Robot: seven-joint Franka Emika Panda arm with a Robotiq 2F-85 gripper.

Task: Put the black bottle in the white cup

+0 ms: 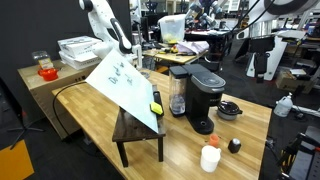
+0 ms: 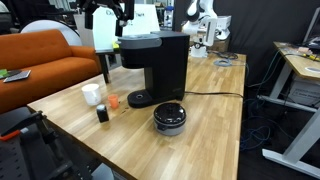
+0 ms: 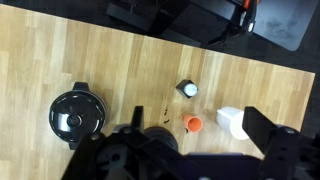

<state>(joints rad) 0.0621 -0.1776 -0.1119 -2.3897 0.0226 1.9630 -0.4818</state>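
One gripper (image 3: 185,160), jaws spread wide, touching nothing.

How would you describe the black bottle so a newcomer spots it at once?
Find the tall black coffee machine on the light wooden table. Three small items stand beside it: the tiny squat black bottle is the only dark one, beside a plain white cylindrical cup and a small orange object.
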